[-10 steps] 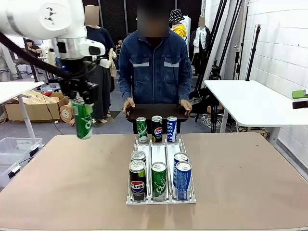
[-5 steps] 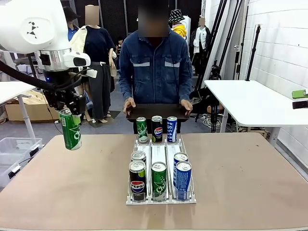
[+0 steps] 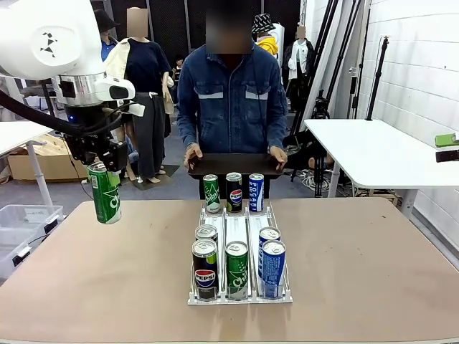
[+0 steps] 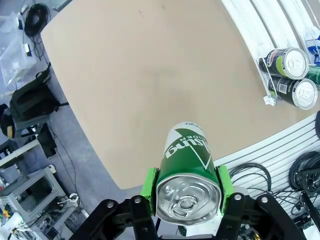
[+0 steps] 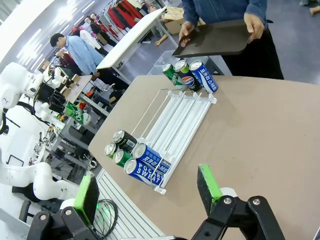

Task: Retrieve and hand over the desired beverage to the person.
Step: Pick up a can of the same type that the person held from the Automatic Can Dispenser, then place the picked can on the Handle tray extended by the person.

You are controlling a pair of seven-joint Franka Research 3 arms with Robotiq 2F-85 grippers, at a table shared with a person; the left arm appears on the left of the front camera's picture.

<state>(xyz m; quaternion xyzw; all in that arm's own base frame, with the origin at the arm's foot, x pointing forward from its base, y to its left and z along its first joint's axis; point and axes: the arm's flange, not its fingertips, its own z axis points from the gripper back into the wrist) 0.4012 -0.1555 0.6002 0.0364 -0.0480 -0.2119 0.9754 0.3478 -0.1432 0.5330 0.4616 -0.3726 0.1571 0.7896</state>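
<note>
Clamps, with the left gripper, the top end of a slim green aluminium drink can, hanging slightly tilted below the green pads, over the tan table near its edge. To that gripper's right, a clear plastic rack of cans. Farther beyond, the person in blue denim, holding a black tray. Right gripper: jaws apart, empty.
</note>
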